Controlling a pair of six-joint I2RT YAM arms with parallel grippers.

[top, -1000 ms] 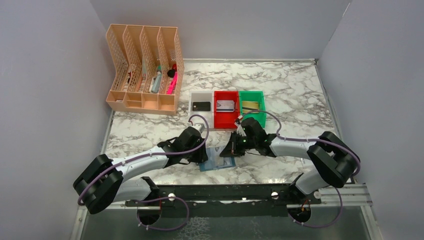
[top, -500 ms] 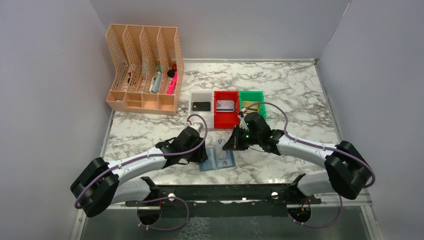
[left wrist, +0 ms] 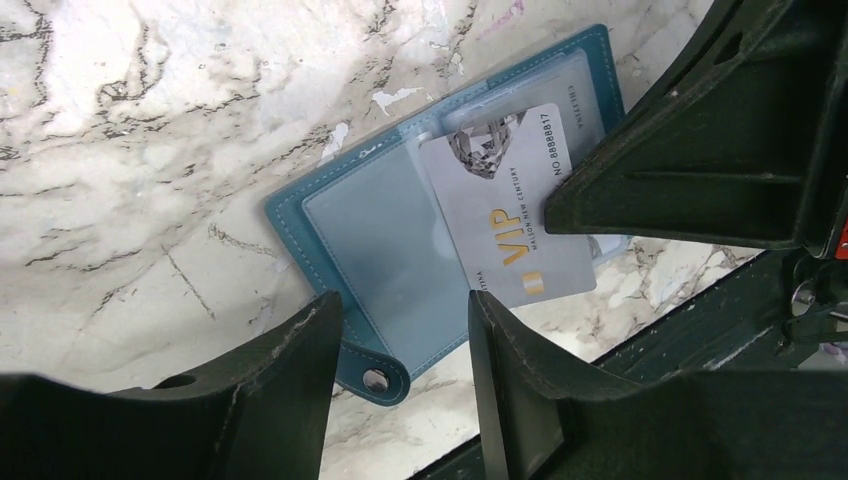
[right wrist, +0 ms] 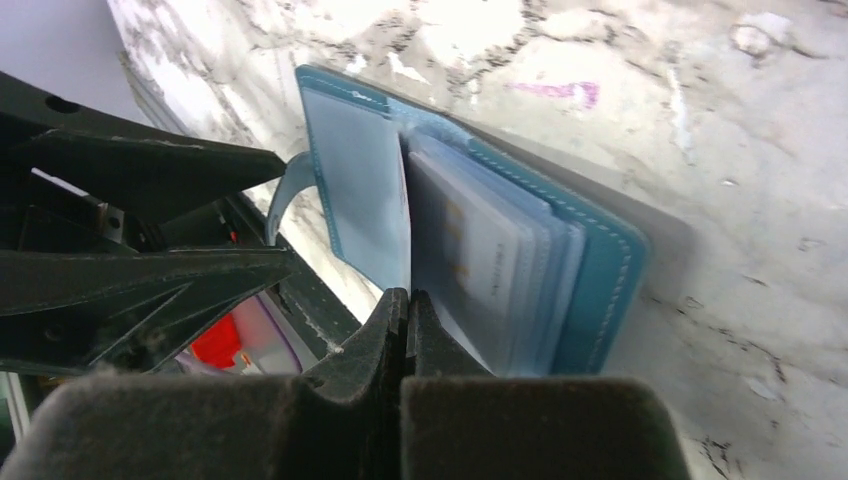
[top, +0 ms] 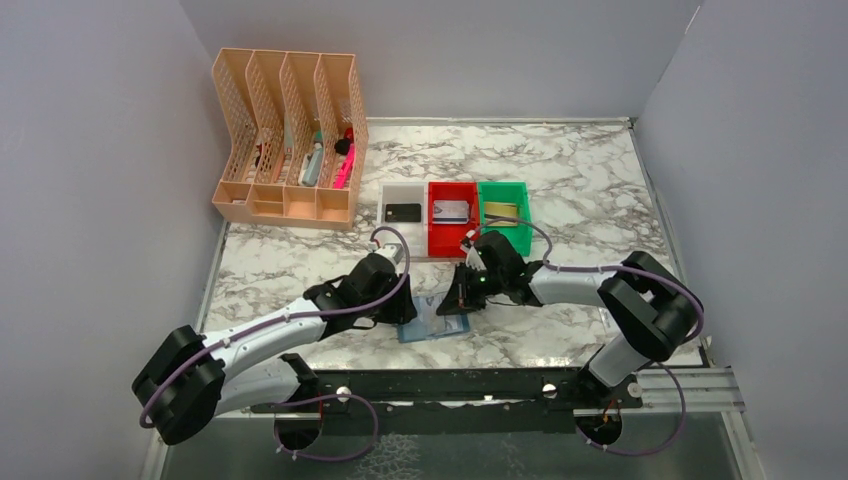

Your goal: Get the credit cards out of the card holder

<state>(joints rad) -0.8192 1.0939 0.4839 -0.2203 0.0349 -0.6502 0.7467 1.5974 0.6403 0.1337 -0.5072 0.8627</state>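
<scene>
Back over the holder (left wrist: 372,245) comes the right claw (right wrist: 405,303), clenched, its tip on a silver card (left wrist: 505,215) sticking out of a pocket. Left claw (left wrist: 400,312) has widened, released, straddling the open holder's corner on the table (left wrist: 120,150).

Silver credit card (left wrist: 505,215) in the card holder (left wrist: 380,250), gold "VIP", "NO 8888…" along one edge, smaller print unreadable

From my feed, the blue card holder (left wrist: 385,250) is lying open, clear pockets up, on the marble table (top: 600,170). A silver VIP card (left wrist: 510,215) pokes partway out of it, skewed.
</scene>
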